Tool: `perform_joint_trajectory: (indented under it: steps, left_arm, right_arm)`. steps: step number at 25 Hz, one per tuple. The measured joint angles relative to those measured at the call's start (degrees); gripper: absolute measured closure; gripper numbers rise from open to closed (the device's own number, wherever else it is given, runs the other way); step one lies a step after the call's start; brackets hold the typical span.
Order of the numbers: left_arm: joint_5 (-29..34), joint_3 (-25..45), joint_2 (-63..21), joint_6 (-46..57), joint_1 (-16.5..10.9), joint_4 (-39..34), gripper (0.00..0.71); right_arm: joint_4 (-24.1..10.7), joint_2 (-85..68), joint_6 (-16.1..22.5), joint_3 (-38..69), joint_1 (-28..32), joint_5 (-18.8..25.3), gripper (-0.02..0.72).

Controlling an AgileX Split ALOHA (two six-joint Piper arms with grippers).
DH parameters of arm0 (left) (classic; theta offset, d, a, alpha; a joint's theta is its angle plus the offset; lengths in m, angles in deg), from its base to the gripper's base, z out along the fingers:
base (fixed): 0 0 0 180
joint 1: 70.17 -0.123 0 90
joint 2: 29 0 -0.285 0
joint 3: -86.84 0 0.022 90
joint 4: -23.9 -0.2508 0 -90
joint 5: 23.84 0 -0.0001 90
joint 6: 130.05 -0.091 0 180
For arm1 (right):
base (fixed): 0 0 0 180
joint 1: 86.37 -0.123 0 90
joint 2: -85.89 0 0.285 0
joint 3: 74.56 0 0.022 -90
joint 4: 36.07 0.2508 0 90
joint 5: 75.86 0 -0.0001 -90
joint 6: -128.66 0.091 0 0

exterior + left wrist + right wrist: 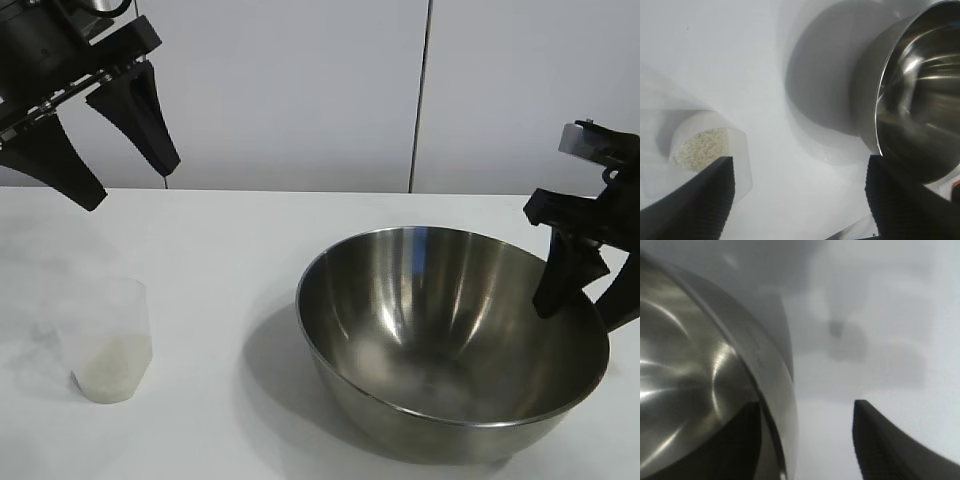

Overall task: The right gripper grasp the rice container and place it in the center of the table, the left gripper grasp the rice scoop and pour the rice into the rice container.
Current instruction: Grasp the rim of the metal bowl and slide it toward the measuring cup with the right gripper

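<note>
Hanging above the left side of the table [230, 250], the left gripper [110, 165] holds nothing; its two fingers [140, 115] stand spread wide and point downward. The rice scoop [108, 340] stands upright on the tabletop below those fingers, clear of both tips. The left wrist view shows the scoop just beyond one fingertip, with the rice [702, 147] lying as a shallow layer in its bottom.

The rice container [450, 350] sits on the table to the right of the scoop, well apart from it, and casts a shadow on its left side. Its bowl appears bare inside.

The right gripper [590, 300] is at the container's right rim. One finger [560, 275] reaches down inside the bowl against the inner wall; the other lies outside the rim. The right wrist view confirms the rim passing between the two fingers, with a visible gap remaining on the outer side. Whether the inner finger presses the wall cannot be told. No firm grip is evident.
</note>
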Motion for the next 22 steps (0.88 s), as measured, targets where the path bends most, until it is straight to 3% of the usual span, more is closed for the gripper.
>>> perform_joint_trajectory:
  steps: [1, 3, 6, 12, 17, 22]
  left_arm:
    - [0.0, 0.0, 0.0, 0.0, 0.0, 0.0, 0.179]
    - [0.0, 0.0, 0.0, 0.0, 0.0, 0.0, 0.179]
    - [0.0, 0.0, 0.0, 0.0, 0.0, 0.0, 0.179]
    - [0.0, 0.0, 0.0, 0.0, 0.0, 0.0, 0.179]
    - [0.0, 0.0, 0.0, 0.0, 0.0, 0.0, 0.179]
    - [0.0, 0.0, 0.0, 0.0, 0.0, 0.0, 0.179]
  right_arm:
    - [0.21, -0.06, -0.68, 0.0, -0.07, 0.0, 0.589]
    - [0.38, -0.29, -1.95, 0.0, -0.13, 0.25, 0.66]
    - [1.5, -0.42, -3.82, -0.72, -0.03, 3.4, 0.683]
    - [7.12, -0.42, -6.64, -6.78, 0.03, 10.99, 0.684]
    - [7.34, -0.42, -3.23, -10.18, -1.3, 11.83, 0.684]
    - [4.37, -0.02, 1.45, -10.31, -7.55, 9.53, 0.684]
